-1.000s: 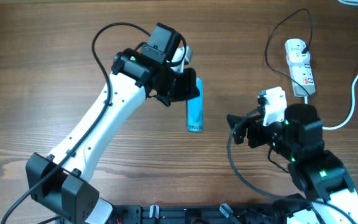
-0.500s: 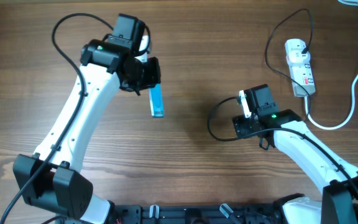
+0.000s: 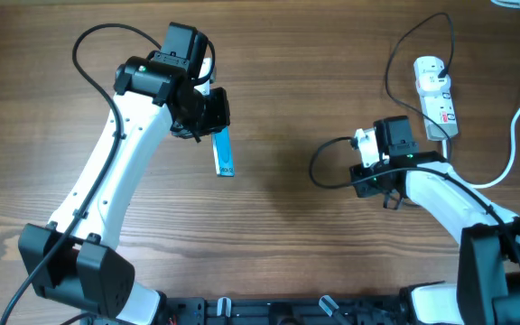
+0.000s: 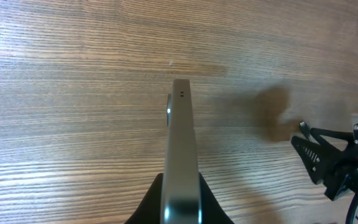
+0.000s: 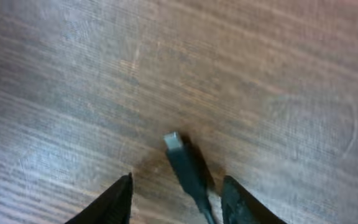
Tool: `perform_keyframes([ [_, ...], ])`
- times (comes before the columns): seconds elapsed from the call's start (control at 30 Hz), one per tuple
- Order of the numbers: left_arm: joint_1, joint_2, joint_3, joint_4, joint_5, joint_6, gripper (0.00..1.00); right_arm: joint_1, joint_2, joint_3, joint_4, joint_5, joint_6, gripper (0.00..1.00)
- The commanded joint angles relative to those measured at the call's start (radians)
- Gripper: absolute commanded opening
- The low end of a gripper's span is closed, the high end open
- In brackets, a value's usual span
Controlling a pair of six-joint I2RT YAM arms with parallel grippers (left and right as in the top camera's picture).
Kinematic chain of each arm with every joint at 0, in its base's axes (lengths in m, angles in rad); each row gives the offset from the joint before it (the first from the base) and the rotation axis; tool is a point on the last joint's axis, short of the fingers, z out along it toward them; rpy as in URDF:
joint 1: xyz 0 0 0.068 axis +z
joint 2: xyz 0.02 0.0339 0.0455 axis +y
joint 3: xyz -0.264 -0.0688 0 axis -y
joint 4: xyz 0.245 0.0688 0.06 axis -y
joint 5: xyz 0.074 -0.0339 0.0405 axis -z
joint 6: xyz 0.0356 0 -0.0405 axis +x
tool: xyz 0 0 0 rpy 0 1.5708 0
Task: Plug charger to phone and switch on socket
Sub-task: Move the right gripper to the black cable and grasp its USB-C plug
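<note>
The phone (image 3: pixel 226 153), turquoise side up, hangs above the table with my left gripper (image 3: pixel 213 117) shut on its upper end. In the left wrist view the phone (image 4: pixel 180 137) shows edge-on, clamped between the black fingers of the left gripper (image 4: pixel 181 208). My right gripper (image 3: pixel 365 179) is low over the table at centre right. In the right wrist view its jaws straddle the charger's connector tip (image 5: pixel 174 140), which lies on the wood, with gaps on both sides of the right gripper (image 5: pixel 180 199). My right arm's own black camera cable (image 3: pixel 317 170) loops left of it. The socket (image 3: pixel 436 99) lies at the far right.
A thick white cable (image 3: pixel 516 117) runs from the socket along the table's right edge. The charger's thin black cable (image 3: pixel 392 63) also arcs above and left of the socket. My right arm's fingers (image 4: pixel 319 158) show at the right edge of the left wrist view.
My left arm has carried the phone leftward. My right arm has come down to the table, and its jaws have narrowed around the connector tip.
</note>
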State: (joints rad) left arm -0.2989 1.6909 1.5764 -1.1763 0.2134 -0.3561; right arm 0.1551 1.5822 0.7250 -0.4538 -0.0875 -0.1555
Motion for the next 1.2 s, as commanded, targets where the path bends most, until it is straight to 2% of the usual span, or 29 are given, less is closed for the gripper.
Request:
perform_keyframes([
  [0.0, 0.003, -0.017, 0.013, -0.018, 0.006, 0.008, 0.04, 0.000, 0.122, -0.034, 0.000, -0.017, -0.007, 0.37],
  [0.07, 0.003, -0.017, 0.013, -0.022, 0.006, 0.008, 0.04, 0.001, 0.159, -0.034, -0.005, -0.007, -0.006, 0.25],
  [0.23, 0.003, -0.017, 0.013, -0.021, 0.006, 0.008, 0.04, 0.001, 0.161, -0.031, -0.001, -0.032, -0.002, 0.18],
  [0.3, 0.003, -0.017, 0.013, -0.014, 0.006, 0.008, 0.04, 0.001, 0.161, -0.031, 0.049, -0.118, -0.002, 0.16],
  [0.4, 0.003, -0.017, 0.013, -0.013, 0.006, 0.000, 0.04, 0.001, 0.161, -0.029, 0.225, -0.373, 0.012, 0.07],
  [0.43, 0.003, -0.017, 0.013, -0.013, 0.006, -0.002, 0.04, 0.001, 0.161, -0.029, 0.266, -0.389, 0.047, 0.07],
  [0.47, 0.003, -0.017, 0.013, -0.014, 0.006, -0.031, 0.04, 0.001, 0.161, -0.029, 0.340, -0.388, 0.113, 0.13],
  [0.5, 0.003, -0.017, 0.013, -0.013, 0.006, -0.045, 0.04, 0.001, 0.161, -0.029, 0.375, -0.388, 0.150, 0.24],
  [0.53, 0.003, -0.017, 0.013, -0.014, 0.006, -0.045, 0.04, 0.001, 0.161, -0.029, 0.394, -0.388, 0.181, 0.30],
  [0.57, 0.003, -0.017, 0.013, -0.014, 0.006, -0.045, 0.04, 0.001, 0.161, -0.028, 0.398, -0.388, 0.186, 0.41],
  [0.6, 0.003, -0.017, 0.013, -0.014, 0.006, -0.045, 0.04, 0.001, 0.161, -0.025, 0.395, -0.389, 0.185, 0.45],
  [0.67, 0.003, -0.017, 0.013, -0.014, 0.006, -0.045, 0.04, 0.001, 0.145, -0.017, 0.389, -0.393, 0.184, 0.59],
  [0.7, 0.003, -0.017, 0.013, -0.014, 0.006, -0.045, 0.04, 0.001, 0.119, -0.013, 0.389, -0.392, 0.181, 0.76],
  [0.73, 0.003, -0.017, 0.013, -0.014, 0.006, -0.045, 0.04, 0.000, 0.093, -0.008, 0.389, -0.392, 0.181, 0.98],
  [0.9, 0.003, -0.017, 0.013, -0.014, 0.033, -0.075, 0.04, 0.000, -0.298, 0.010, 0.308, -0.333, 0.185, 1.00],
  [1.0, 0.003, -0.017, 0.013, -0.014, 0.062, -0.075, 0.04, 0.001, -0.594, 0.010, 0.047, -0.263, 0.274, 1.00],
  [1.07, 0.003, -0.017, 0.013, -0.008, 0.067, -0.079, 0.04, 0.001, -0.700, 0.006, -0.114, -0.264, 0.305, 1.00],
  [1.17, 0.003, -0.017, 0.013, -0.011, 0.067, -0.079, 0.04, 0.001, -0.690, 0.003, -0.143, -0.267, 0.281, 1.00],
])
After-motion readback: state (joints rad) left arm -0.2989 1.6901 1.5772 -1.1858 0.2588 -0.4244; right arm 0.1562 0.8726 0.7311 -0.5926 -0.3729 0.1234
